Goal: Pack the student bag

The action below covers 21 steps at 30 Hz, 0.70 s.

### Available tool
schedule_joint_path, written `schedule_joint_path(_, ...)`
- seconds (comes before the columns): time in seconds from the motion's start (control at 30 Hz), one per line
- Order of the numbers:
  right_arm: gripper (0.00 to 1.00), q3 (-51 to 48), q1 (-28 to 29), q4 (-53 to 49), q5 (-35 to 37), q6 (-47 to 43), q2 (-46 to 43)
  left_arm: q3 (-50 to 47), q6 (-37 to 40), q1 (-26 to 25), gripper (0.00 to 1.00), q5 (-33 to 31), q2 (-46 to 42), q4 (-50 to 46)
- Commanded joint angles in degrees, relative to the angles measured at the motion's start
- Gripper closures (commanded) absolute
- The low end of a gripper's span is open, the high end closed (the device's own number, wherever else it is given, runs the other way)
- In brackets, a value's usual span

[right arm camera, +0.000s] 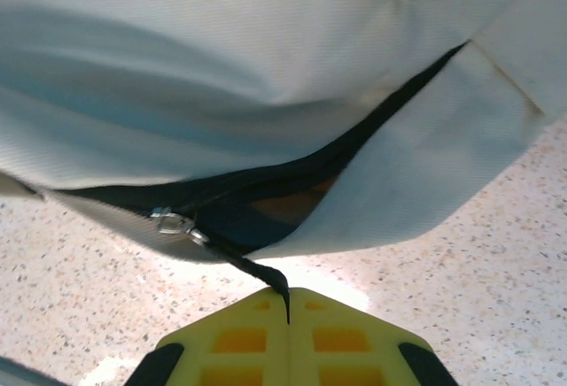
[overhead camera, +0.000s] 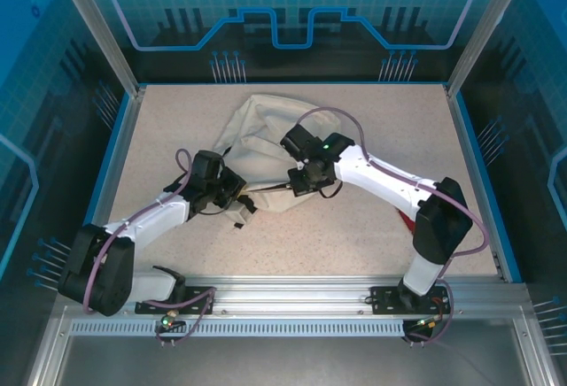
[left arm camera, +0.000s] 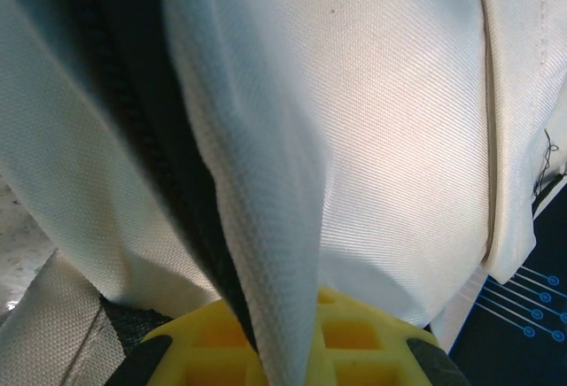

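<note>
The cream-white student bag [overhead camera: 257, 134] lies crumpled in the middle of the table. My left gripper [overhead camera: 232, 198] is at its near-left edge, its yellow jaws shut on a fold of the bag's fabric [left arm camera: 283, 262] beside a dark zipper band [left arm camera: 151, 156]. My right gripper [overhead camera: 294, 182] is at the bag's near edge, shut on the black zipper pull strap [right arm camera: 266, 273]. The strap leads to a metal slider [right arm camera: 173, 222] on a partly open zipper [right arm camera: 292, 187], with dark contents showing inside. A small white tag [overhead camera: 240, 220] hangs below the left gripper.
The speckled tabletop [overhead camera: 354, 235] is bounded by blue rails and glass walls at the back, left and right. A small red object [overhead camera: 408, 221] peeks out behind the right arm's elbow. Open surface lies to the right of the bag and along the near edge.
</note>
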Motion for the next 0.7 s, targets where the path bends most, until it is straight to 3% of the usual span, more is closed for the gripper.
schedule_joint_path(0.0, 1.0, -1.4, -2.7, -3.7, 5.3, 1.5, -1.7, -0.9, 3.4, 1.0, 0.99, -6.9, -1.5, -5.3)
schedule_joint_path(0.43, 1.0, -0.2, -2.8, 0.6, -4.9, -1.3, 1.4, 0.7, 10.7, 8.5, 1.0, -4.3, -2.0, -7.9)
schedule_joint_path(0.67, 1.0, -0.4, -3.6, -3.5, 6.3, 3.1, -0.2, 0.4, 11.4, 10.1, 1.0, -4.5, -1.8, -8.5)
